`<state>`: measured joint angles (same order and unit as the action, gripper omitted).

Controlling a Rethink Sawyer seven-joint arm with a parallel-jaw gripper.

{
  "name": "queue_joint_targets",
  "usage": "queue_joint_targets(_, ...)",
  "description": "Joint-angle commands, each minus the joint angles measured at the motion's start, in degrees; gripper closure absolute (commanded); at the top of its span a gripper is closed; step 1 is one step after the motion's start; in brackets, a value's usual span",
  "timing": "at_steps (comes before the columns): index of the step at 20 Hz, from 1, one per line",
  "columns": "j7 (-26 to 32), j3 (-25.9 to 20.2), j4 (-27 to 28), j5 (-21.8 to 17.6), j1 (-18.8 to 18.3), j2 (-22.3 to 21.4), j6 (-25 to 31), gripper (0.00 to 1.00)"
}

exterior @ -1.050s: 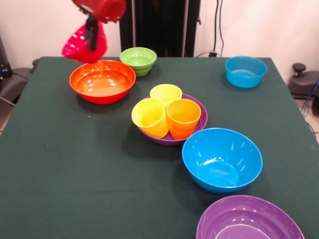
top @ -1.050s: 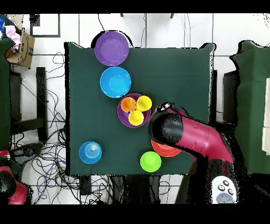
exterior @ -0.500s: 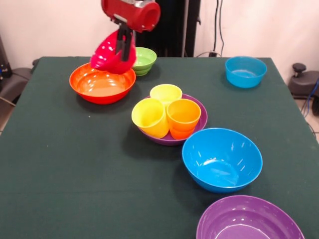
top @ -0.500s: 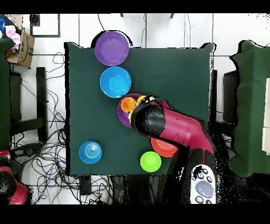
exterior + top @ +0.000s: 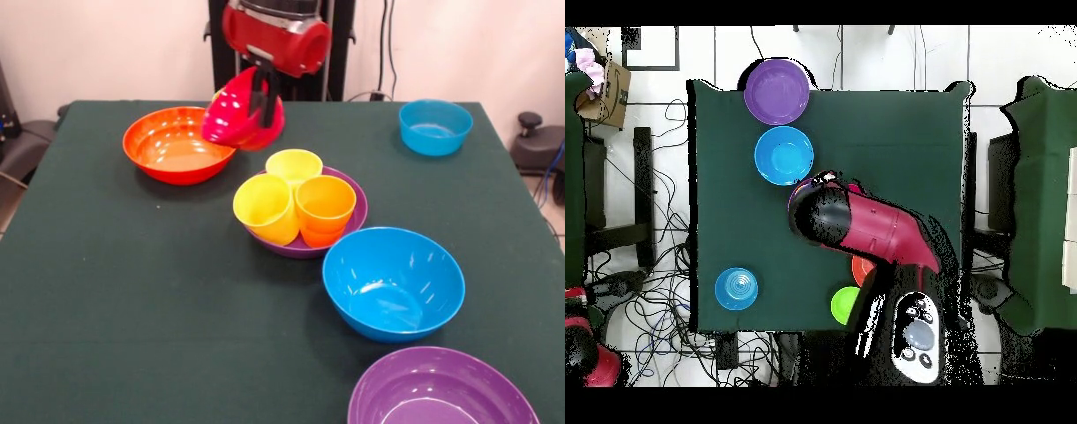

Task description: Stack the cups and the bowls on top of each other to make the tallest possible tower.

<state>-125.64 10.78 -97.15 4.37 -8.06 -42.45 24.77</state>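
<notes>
Nearest the viewer, and well apart from the fingers, a large purple bowl (image 5: pixel 441 389) sits at the edge of the surface (image 5: pixel 132 309), with a large blue bowl (image 5: pixel 393 283) just beyond it. Closer to the fingers, another purple bowl (image 5: pixel 353 216) holds three upright cups: two yellow cups (image 5: pixel 265 208) and an orange cup (image 5: pixel 325 208). This cluster lies just below and a little right of the fingers in the front view.

The step in hand looks like the carry: the red bowl (image 5: pixel 240 113) hangs tilted in the air, and the fingers (image 5: pixel 263 88) are closed on its rim, one dark finger showing inside the bowl. Beside them to the left, the large orange bowl (image 5: pixel 179 143) rests on the surface, the red bowl overlapping its right edge in the picture. A small blue bowl (image 5: pixel 434 126) stands far off to the right. The small green bowl (image 5: pixel 846 305) shows mainly in the overhead view, partly under the arm.

The next move probably calls for levelling the red bowl over a chosen base and lowering it squarely before letting go; which base is meant I cannot tell.

The arm (image 5: pixel 865 228) reaches out over the middle of the surface, its red wrist angled above the cups.
</notes>
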Motion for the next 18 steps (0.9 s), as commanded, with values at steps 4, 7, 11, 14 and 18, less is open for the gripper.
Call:
queue_joint_targets(4,-13.09,-2.79,-1.38,5.24,2.95,6.01,-6.53,1.0)
queue_joint_targets(7,-13.08,-3.59,-3.45,6.6,2.9,5.57,-8.75,1.0)
queue_joint_targets(11,-13.2,-3.74,-5.22,8.17,3.61,6.11,-10.77,1.0)
queue_joint_targets(14,-12.9,-3.74,-5.66,9.24,3.98,6.4,-11.42,1.0)
queue_joint_targets(18,-12.71,-3.18,-5.03,10.78,4.63,6.63,-11.33,1.0)
